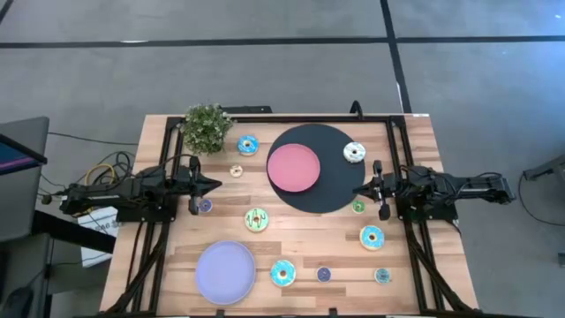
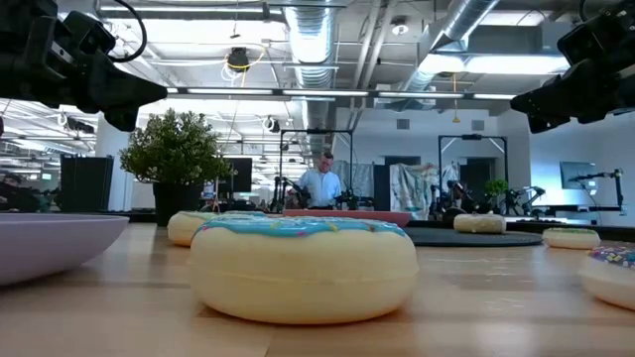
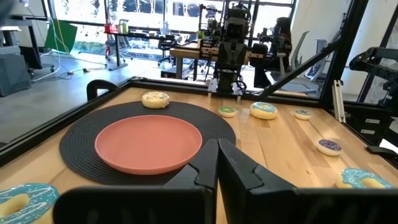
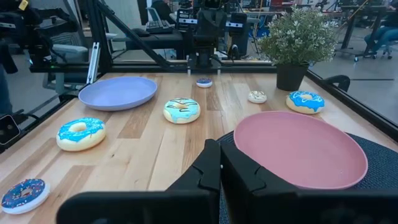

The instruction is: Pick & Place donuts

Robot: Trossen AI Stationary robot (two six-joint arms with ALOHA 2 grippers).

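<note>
Both grippers — left gripper (image 1: 214, 185), right gripper (image 1: 357, 190) — we see with fingers pressed together, holding nothing, flanking the pink plate (image 1: 293, 168); donuts (image 1: 256, 220) lie scattered.

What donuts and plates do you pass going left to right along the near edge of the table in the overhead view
Lavender plate → big blue-iced donut → small purple donut → small donut at the right end.

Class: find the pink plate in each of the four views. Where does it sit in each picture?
High view: pink plate, just above centre.
Low view: thin pink edge, mid-picture, far back.
Left wrist view: close ahead of the camera.
Right wrist view: close ahead too.
Shared landmark: the black mat under it.
</note>
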